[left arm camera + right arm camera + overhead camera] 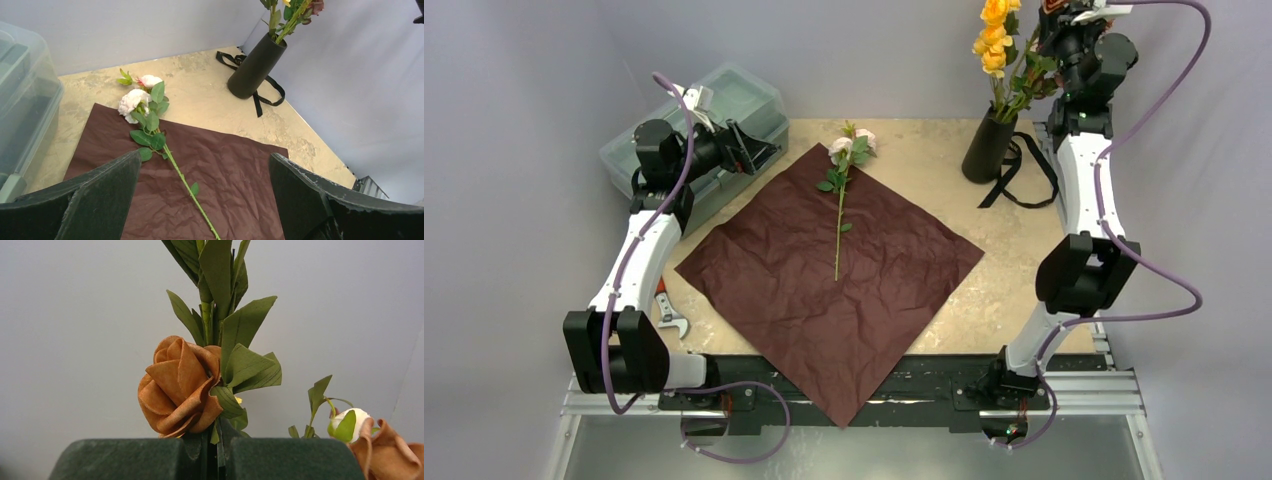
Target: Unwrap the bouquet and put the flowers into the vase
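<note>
Right claw (218,457) clenched on the flowers (995,40), straight above the vase (987,150) holding their stems. Left claw (205,200) gapes wide, well left of the vase, by maroon paper (824,295) bearing one pale-bloomed stem (838,215).

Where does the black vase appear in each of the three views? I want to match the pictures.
Top external: the vase stands upper right, beyond the right corner of the maroon paper.
Left wrist: the vase is upper middle-right, leaning in the picture.
Right wrist: not in it; only flowers show, one stem pinched by the right gripper.
Shared landmark: the black ribbon at the vase's foot, in the top and left wrist views.
</note>
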You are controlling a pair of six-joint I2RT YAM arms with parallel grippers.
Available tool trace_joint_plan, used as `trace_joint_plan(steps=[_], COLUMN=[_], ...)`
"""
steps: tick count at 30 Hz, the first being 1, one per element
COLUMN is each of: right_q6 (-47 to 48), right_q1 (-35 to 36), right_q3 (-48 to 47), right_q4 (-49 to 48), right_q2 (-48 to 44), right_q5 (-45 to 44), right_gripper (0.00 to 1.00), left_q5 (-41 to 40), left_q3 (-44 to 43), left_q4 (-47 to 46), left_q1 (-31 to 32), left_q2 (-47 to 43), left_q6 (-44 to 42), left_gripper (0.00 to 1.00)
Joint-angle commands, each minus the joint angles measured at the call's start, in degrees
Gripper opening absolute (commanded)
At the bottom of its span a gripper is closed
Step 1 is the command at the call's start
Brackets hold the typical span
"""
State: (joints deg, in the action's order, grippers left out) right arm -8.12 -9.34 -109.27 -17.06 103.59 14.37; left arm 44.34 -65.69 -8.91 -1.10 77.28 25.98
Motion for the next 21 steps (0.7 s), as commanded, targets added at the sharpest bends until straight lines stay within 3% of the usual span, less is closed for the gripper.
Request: trace_joint_plan(steps=[1, 21], right_q6=[0.60, -1.68], right_q1=[-0.15, -0.06], right_q3=[1.02, 8.27], right_q4=[-3.71, 1.33], right_q2=[1.10, 6.16], right_q5=[-1.56, -1.34], right_gripper=[0.00, 0.00], left_q5=[0.23, -1.68], left_q3=[-0.31, 0.34], left_q4=[-1.64, -2.39], left_q1=[-0.30, 2.01], left_q2=[0.28, 2.06], left_q6=[0.22, 0.15], left_gripper=[0.99, 0.99])
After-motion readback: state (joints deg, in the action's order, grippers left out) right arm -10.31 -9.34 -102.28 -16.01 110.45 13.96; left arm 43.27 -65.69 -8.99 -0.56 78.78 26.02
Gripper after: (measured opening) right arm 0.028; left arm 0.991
